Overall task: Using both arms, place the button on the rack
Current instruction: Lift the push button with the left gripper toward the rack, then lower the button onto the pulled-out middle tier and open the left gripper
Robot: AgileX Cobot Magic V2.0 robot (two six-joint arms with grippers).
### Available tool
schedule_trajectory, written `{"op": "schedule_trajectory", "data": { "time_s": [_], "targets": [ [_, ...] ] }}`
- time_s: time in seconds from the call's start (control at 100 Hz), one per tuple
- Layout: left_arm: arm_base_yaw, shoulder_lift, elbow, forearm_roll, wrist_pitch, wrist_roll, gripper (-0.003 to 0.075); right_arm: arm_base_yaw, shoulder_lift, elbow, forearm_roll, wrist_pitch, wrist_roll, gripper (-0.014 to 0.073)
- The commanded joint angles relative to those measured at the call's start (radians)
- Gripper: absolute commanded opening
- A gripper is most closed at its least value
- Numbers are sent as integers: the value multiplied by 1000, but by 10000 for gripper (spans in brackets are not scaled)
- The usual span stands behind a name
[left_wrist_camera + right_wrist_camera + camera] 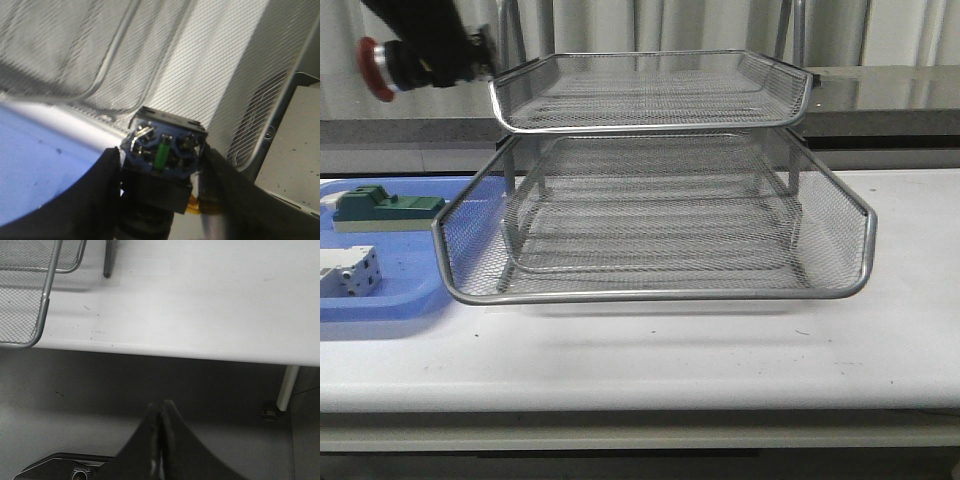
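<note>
Button (382,66), red cap pointing away from the rack (650,180), is held up in the air at the far left of the front view, level with the top tray and just beside its left rim. It is clamped by the left pincer (162,172), whose dark fingers (107,190) are closed against either side of the black body, so that the rear end with its blue part and terminals is turned toward the mesh. Such a sideways hold, it may be judged, leaves the button free to be carried in over the low tray edge without the cap being knocked.

The lower tray is seen drawn forward toward the front of the counter (720,360), well out from under the top one, which leaves its floor open from above; whether that tray or the top one is meant to receive the button cannot be told.

The right pincer (161,412) is seen only in its own wrist view, its tips pressed together with nothing between them, hanging out past the counter's edge over the floor, near a corner of the rack and well apart from the button. It is probably kept there to stay clear.

On a blue tray (380,300) at the left, a green block (388,208) and a white block (350,272) lie untouched.
</note>
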Motion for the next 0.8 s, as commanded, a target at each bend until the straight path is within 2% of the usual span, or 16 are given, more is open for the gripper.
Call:
{"op": "schedule_trajectory", "data": {
  "time_s": [0.0,0.22,0.42,0.72,0.79],
  "targets": [
    [-67,-37,-21,-43,7,-12,-20,0,0,-34,-14,-45,-5,-68],
    [-189,40,-21,-92,-114,-11,-20,0,0,-34,-14,-45,-5,-68],
    [-242,134,-34,-87,-255,-4,-20,0,0,-34,-14,-45,-5,-68],
    [-245,259,-104,-87,-259,-4,-19,0,0,-34,-14,-45,-5,-68],
    [-245,269,-107,-87,-253,-4,3,0,0,-34,-14,-45,-5,-68]
  ]
}}
